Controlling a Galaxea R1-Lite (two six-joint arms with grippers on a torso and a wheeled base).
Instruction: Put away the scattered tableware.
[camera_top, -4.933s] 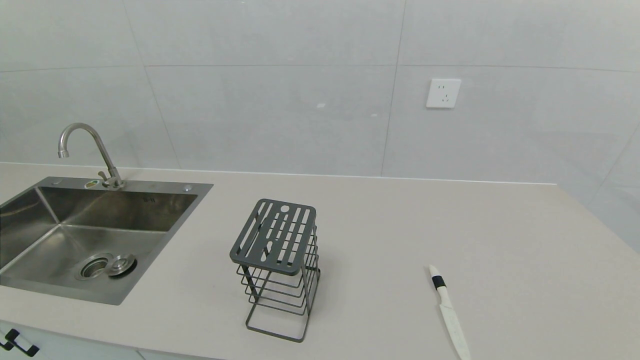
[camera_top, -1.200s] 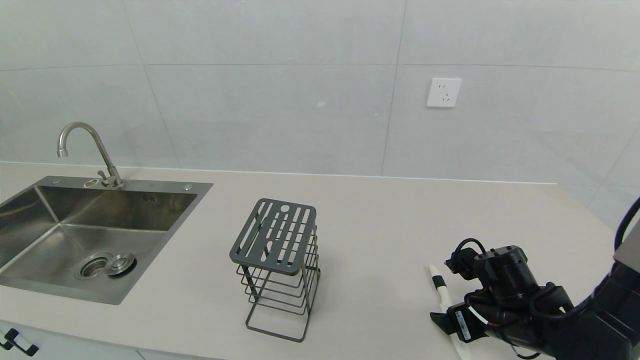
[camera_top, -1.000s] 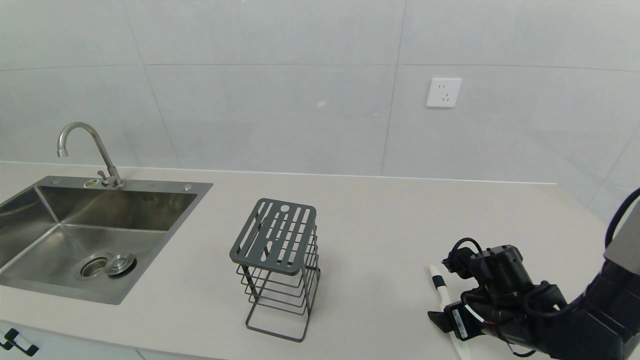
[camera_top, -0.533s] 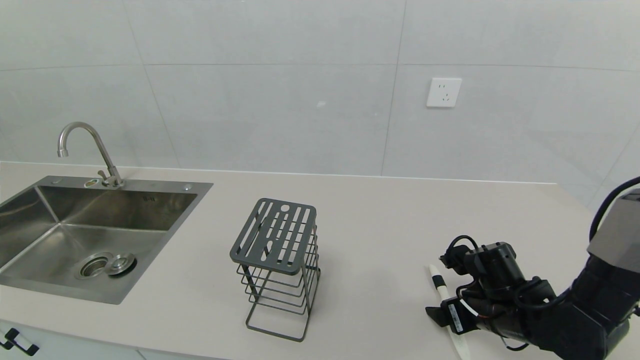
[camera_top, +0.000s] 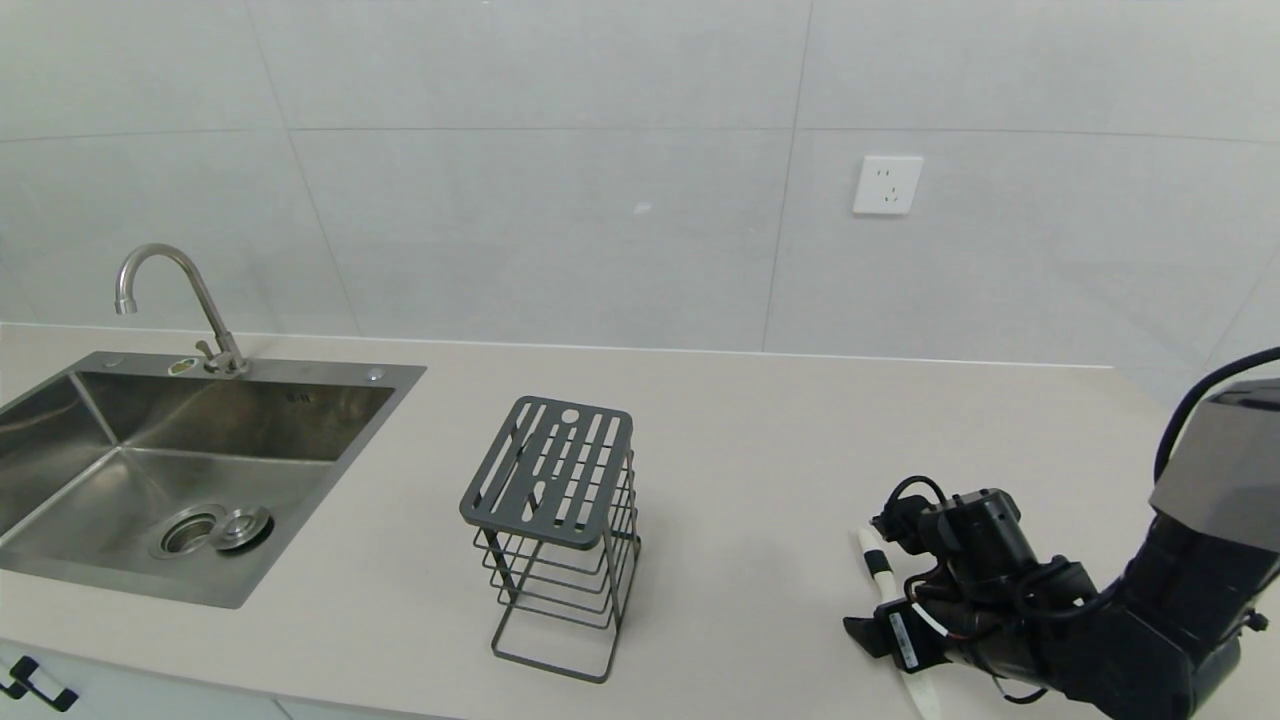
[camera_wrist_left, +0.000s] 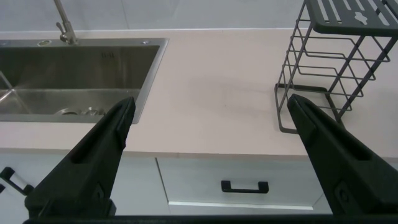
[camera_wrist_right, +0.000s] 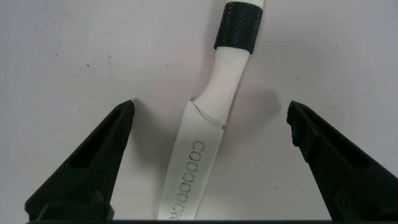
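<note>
A white knife (camera_top: 874, 560) with a black band on its handle lies flat on the pale countertop at the right, blade toward the front edge. My right gripper (camera_top: 903, 628) hovers low over it, open. In the right wrist view the knife (camera_wrist_right: 219, 102) lies between the two spread fingers of the right gripper (camera_wrist_right: 211, 111), at the spot where handle meets blade, apart from both. A dark grey wire knife rack (camera_top: 555, 530) stands mid-counter. My left gripper (camera_wrist_left: 211, 104) is open and holds nothing, in front of the counter's edge, facing the rack (camera_wrist_left: 336, 62).
A steel sink (camera_top: 60, 570) with a curved faucet (camera_top: 170, 290) takes up the counter's left end. A drawer with a black handle (camera_wrist_left: 245, 186) sits below the counter front. A wall socket (camera_top: 886, 186) is on the tiled wall. Bare counter lies between rack and knife.
My right arm came into view from the lower right and has crept left and farther along the knife toward its handle. The knife and rack have stayed put.
</note>
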